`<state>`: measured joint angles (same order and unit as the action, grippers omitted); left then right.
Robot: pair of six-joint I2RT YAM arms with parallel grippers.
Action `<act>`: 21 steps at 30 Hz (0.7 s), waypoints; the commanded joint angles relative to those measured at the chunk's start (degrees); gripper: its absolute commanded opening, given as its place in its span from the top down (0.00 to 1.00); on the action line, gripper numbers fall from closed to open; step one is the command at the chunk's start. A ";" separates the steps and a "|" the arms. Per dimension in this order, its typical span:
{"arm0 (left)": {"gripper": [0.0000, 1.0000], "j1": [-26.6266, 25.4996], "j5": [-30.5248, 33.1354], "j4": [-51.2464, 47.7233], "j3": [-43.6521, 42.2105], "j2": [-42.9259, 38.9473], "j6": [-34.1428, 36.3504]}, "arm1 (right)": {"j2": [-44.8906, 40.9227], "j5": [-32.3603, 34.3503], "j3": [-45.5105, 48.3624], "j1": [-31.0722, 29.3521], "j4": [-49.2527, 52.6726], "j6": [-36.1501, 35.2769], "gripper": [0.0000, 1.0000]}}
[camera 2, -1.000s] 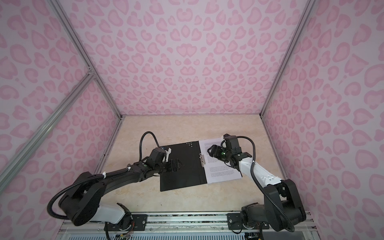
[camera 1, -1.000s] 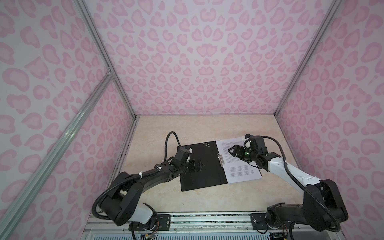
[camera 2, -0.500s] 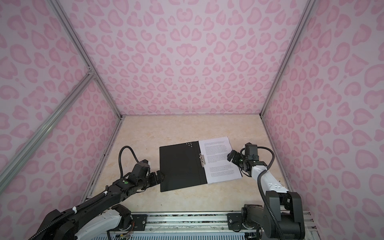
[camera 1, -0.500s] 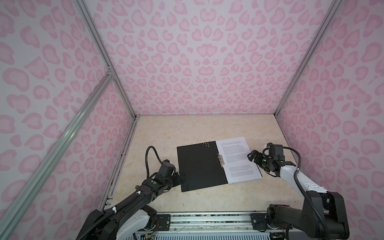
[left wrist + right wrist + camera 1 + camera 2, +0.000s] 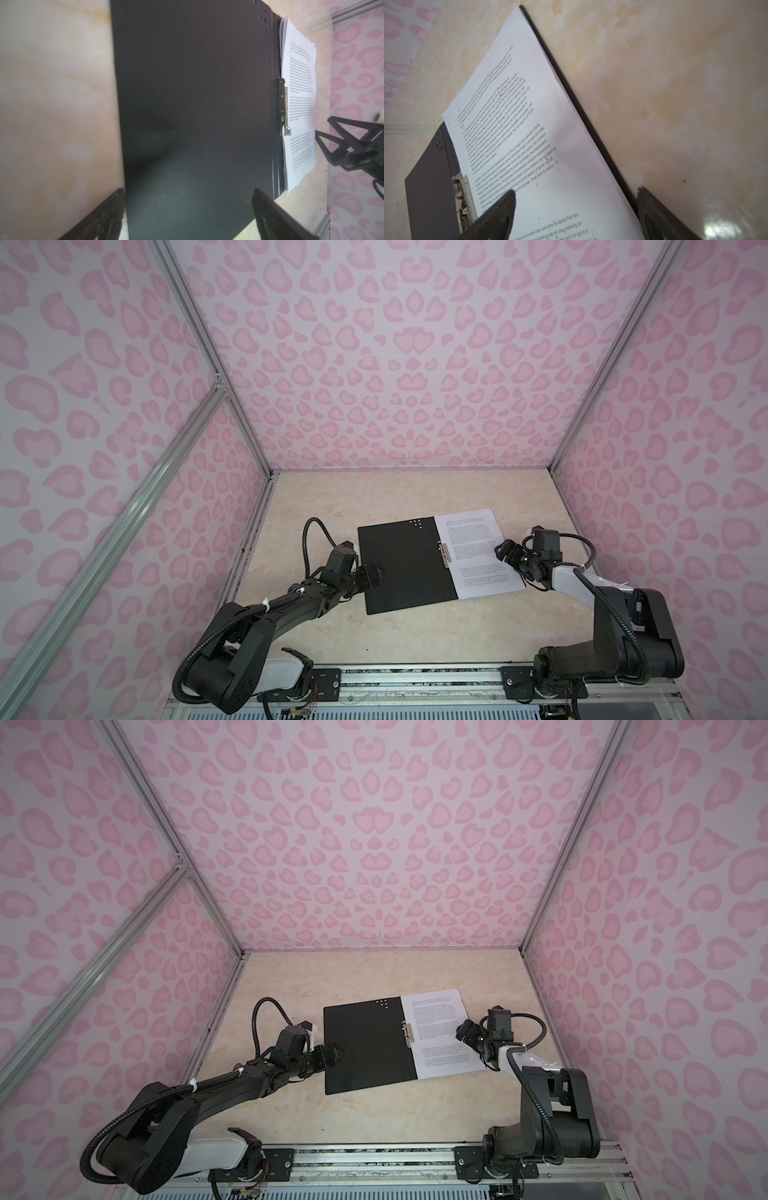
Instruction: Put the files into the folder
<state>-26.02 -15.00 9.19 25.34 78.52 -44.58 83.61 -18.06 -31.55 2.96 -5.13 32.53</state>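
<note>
Files (image 5: 478,547) (image 5: 440,1019) lie as a white stack of printed sheets on the right half of the folder (image 5: 399,564) (image 5: 365,1044), which is spread open and flat on the table (image 5: 415,635) with its black inside facing up. The sheets cover nearly all of that right half. In the right wrist view only a thin black strip of the folder (image 5: 429,197) shows past the outer edge of the files (image 5: 539,124). A metal clip (image 5: 445,556) (image 5: 407,1034) sits along the spine, at the inner edge of the sheets. The left wrist view shows the clip (image 5: 282,106) lying partly on the files (image 5: 299,93), whose far corner is slightly fanned. A few small holes (image 5: 417,523) mark the far corner of the bare left cover.

At the left edge of the folder (image 5: 197,104), the left gripper (image 5: 376,572) (image 5: 334,1050) (image 5: 188,191) has its fingers spread wide and holds nothing. Its tips sit over the near part of the bare cover. At the outer right edge, the right gripper (image 5: 500,551) (image 5: 461,1029) (image 5: 576,191) (image 5: 323,125) is also spread wide and grips nothing. One of its fingers is over the printed page, and the other is beyond the folder's edge, over the table. Whether either tip touches the paper cannot be told.

Around the beige marbled table stand walls (image 5: 395,364) with a pink blotch pattern. Both arm bases sit on a metal rail (image 5: 415,680) along the near side.
</note>
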 commanded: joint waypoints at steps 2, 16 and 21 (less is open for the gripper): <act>0.03 1.26 -11.96 -4.24 -1.35 3.26 -4.24 | 3.32 -11.29 2.25 -1.81 1.71 4.06 0.12; 0.03 1.99 -22.07 2.06 2.90 -8.47 -7.03 | 1.80 -14.10 2.89 -4.76 -0.59 5.03 0.14; 0.03 1.68 -22.70 0.14 4.57 -10.88 -7.68 | 1.66 -15.15 2.81 -4.98 -0.82 5.27 0.14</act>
<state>-24.08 -33.32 8.97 28.88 68.42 -51.22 84.93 -30.46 -29.34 -1.80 -13.06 36.38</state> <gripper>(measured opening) 0.966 0.861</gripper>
